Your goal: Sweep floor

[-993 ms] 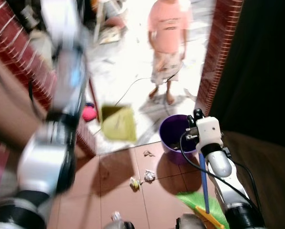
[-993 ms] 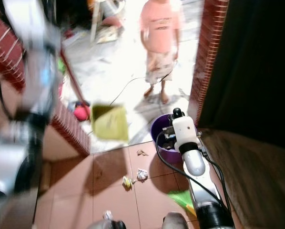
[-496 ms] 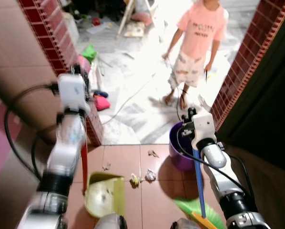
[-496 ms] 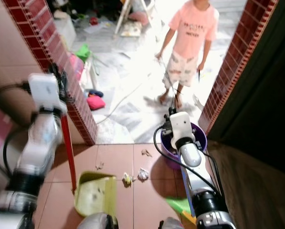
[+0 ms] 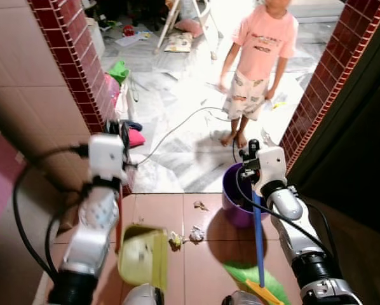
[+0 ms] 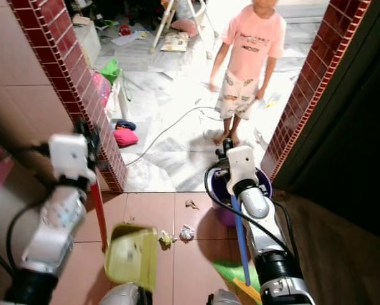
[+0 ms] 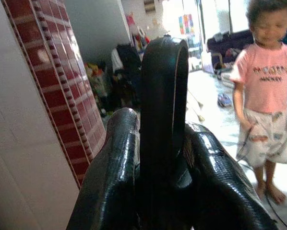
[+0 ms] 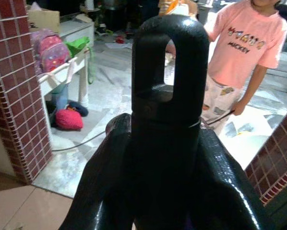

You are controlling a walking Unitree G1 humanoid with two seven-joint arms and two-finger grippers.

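Left eye view: the right gripper [image 5: 256, 166] jaws pinch the top of the light, stiff blue-handled green broom [image 5: 257, 236], while the left gripper [image 5: 114, 166] jaws clamp the red-handled yellow-green plastic dustpan [image 5: 142, 255], likely light too.

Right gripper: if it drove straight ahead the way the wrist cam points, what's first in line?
The right gripper, shut on the broom handle, points through the doorway. Likely first: the person in the pink shirt beyond the purple bucket. Depth is unclear.
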